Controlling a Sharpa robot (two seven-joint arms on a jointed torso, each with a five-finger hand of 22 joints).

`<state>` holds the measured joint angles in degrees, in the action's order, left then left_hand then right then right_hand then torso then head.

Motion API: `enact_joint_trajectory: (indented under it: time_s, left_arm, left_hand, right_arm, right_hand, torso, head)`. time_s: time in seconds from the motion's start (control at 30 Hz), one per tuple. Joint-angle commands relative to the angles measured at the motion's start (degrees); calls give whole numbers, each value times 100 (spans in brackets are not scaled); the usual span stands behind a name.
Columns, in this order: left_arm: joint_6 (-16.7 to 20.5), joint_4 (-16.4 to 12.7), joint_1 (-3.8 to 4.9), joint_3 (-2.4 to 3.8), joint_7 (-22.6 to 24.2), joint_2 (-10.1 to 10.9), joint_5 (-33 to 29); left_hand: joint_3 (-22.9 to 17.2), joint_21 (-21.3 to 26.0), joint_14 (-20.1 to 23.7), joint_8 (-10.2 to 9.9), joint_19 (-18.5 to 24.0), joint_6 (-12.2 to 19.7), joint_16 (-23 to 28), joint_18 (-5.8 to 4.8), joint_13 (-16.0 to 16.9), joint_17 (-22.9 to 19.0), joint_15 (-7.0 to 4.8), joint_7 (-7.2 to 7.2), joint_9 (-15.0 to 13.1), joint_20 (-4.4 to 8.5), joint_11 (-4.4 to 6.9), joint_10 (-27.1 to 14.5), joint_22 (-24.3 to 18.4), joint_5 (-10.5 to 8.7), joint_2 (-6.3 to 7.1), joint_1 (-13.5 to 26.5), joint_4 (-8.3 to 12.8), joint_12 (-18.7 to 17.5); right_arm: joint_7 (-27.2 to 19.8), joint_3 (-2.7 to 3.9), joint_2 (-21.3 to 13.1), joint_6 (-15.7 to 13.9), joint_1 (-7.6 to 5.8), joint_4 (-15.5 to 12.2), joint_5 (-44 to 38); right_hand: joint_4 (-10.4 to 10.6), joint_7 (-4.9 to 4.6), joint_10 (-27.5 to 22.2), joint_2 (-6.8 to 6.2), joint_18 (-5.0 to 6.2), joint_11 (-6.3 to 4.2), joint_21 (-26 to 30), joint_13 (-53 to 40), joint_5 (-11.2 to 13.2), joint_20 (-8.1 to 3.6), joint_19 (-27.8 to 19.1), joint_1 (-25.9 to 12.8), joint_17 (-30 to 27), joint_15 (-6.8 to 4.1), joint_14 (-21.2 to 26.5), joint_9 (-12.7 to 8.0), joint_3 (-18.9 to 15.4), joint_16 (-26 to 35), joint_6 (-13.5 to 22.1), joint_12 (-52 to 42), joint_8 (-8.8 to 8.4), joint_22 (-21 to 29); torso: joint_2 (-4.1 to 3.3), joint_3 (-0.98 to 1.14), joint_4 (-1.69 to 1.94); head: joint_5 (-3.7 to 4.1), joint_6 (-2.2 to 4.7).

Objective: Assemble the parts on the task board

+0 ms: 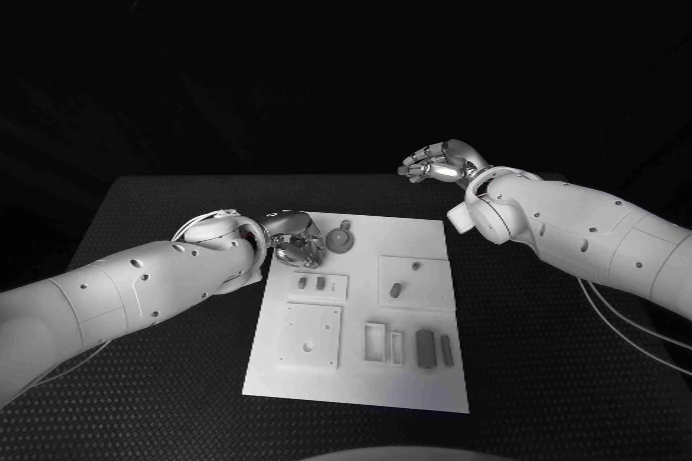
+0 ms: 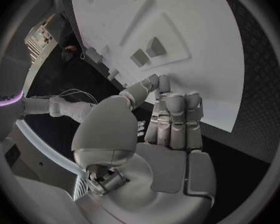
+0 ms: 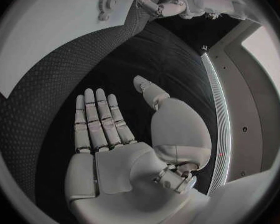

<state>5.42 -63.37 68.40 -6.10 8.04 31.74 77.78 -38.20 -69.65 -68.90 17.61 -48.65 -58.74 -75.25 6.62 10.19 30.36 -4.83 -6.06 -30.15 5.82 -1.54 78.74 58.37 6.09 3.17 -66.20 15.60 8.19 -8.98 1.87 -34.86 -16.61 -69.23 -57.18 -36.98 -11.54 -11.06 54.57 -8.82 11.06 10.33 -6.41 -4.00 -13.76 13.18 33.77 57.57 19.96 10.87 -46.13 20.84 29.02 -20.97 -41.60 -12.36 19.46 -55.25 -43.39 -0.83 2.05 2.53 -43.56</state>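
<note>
The white task board point(image 1: 361, 381) lies in the middle of the black table. My left hand point(image 1: 293, 239) hovers at the board's far left corner, beside a round toothed part point(image 1: 339, 241). In the left wrist view this hand point(image 2: 168, 114) has its fingers together and the thumb tip against a fingertip point(image 2: 157, 82) over the board's edge point(image 2: 227, 119); I see nothing between them. Two small parts point(image 2: 147, 52) lie just beyond. My right hand point(image 1: 440, 163) hangs just off the table's far edge, past the board's far right corner, palm point(image 3: 115, 154) flat, fingers apart, holding nothing.
Small grey parts lie on the board: a pair point(image 1: 310, 281) near the left hand, two point(image 1: 405, 279) on a raised square, and two bars point(image 1: 434, 348) near the front. A raised plate point(image 1: 312, 334) sits front left. The right wrist view shows the toothed part point(image 3: 107, 2).
</note>
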Motion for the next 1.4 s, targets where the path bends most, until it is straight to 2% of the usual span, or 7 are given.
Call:
enact_joint_trajectory:
  time_s: [0.03,0.73,0.87,0.97,1.0,1.3,1.4]
  left_arm:
    - [-197,-8,-19,-15,-25,-6,129]
    - [-63,22,-19,-24,-79,31,158]
    - [16,15,-19,-24,-25,42,149]
    - [231,10,-19,-23,81,50,45]
    - [272,8,-19,-23,104,52,33]
    - [297,-12,-20,-22,209,55,-155]
    - [298,26,-20,-20,190,55,-200]
  left_hand:
    - [-14,-22,-13,-11,34,-54,4,12,-33,-7,7,-7,2,365,-11,-46,-1,18,-38,-2,25,-29]
    - [22,-34,33,-69,74,32,-17,-14,-15,-8,10,-41,28,391,-14,-88,0,-59,61,4,26,-10]
    - [30,-42,52,-143,84,152,-24,-24,-3,-12,10,-88,61,404,-14,-101,-1,-64,135,-21,44,7]
    - [42,-54,44,-267,79,374,-45,-31,35,-13,-5,-139,127,418,2,-27,-5,-60,226,-72,69,77]
    - [50,-60,37,-344,70,522,-53,-34,54,-14,-27,-91,169,424,26,15,-7,-58,265,-90,72,114]
    - [99,-75,7,-463,33,767,-83,-47,131,-19,-85,-43,251,467,86,99,-30,-52,343,-127,66,262]
    - [148,-80,12,-551,29,958,-85,-59,154,-26,-97,8,298,483,99,76,-40,-88,393,-104,62,301]
  right_arm:
    - [-51,1,4,47,0,-3,0]
    - [-49,1,0,42,0,4,0]
    - [-48,1,-7,35,0,5,0]
    - [-48,1,-11,32,0,1,0]
    - [-48,1,-12,32,0,1,0]
    - [-50,2,-8,37,0,3,0]
    - [-49,2,-10,36,0,3,0]
  right_hand:
    - [2,-143,12,27,-30,3,26,6,-36,17,-17,-2,-7,-12,45,-8,-37,-25,50,32,25,-8]
    - [1,-143,12,26,-29,3,33,7,-36,17,-16,-1,-11,-12,47,-11,-37,-28,51,34,26,-13]
    - [1,-143,12,25,-29,3,34,7,-36,17,-16,-1,-11,-11,47,-11,-38,-28,51,34,25,-14]
    - [0,-143,11,23,-29,3,35,7,-35,17,-16,-1,-12,-11,48,-11,-38,-28,52,35,25,-15]
    - [0,-143,11,22,-29,3,35,7,-35,17,-16,-1,-12,-11,48,-12,-38,-28,52,35,25,-15]
    - [-1,-143,9,21,-29,4,38,7,-36,17,-17,1,-14,-10,50,-13,-38,-28,54,37,25,-17]
    - [-1,-144,9,21,-29,4,39,7,-36,17,-17,1,-15,-10,51,-13,-38,-28,54,37,25,-17]
  torso:
    - [0,-3,-1]
    - [0,-4,-5]
    - [1,-4,1]
    - [0,-7,3]
    - [0,-7,2]
    - [1,-7,-2]
    - [0,-8,2]
  head:
    - [2,-9]
    - [1,-12]
    - [6,-12]
    - [9,-3]
    - [9,-3]
    - [8,-6]
    - [9,-7]
